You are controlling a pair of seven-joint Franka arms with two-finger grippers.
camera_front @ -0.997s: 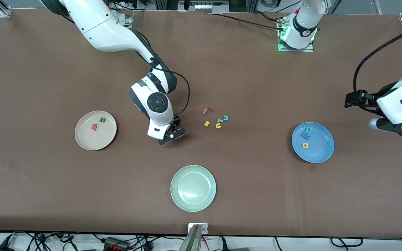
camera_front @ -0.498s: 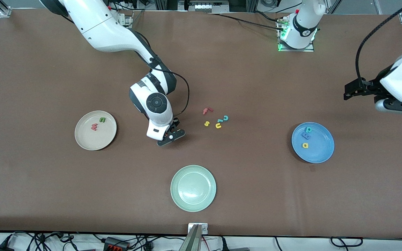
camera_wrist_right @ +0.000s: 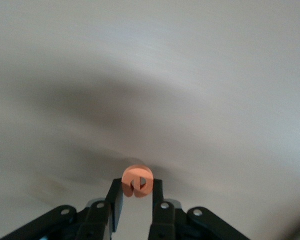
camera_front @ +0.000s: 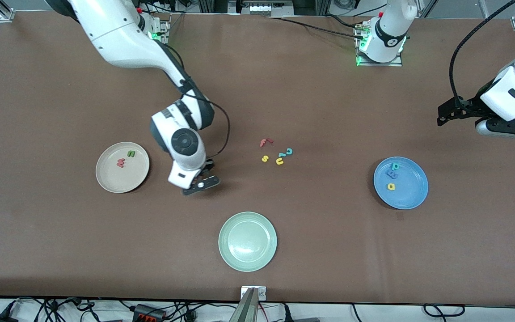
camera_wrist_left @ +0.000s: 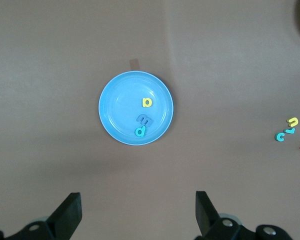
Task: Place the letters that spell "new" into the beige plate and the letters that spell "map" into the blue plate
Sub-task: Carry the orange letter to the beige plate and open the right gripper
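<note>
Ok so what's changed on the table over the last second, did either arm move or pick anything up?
The right gripper, shut on the orange e, has moved over the bare table toward the beige plate. The left gripper, open, has pulled away from the blue plate, toward the bases' edge of the table. Both plates, the letters in them, the loose letters and the pale green plate stayed put.

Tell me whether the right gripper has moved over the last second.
Yes. The right gripper, shut on the orange e, has shifted toward the beige plate and away from the loose letters.
</note>
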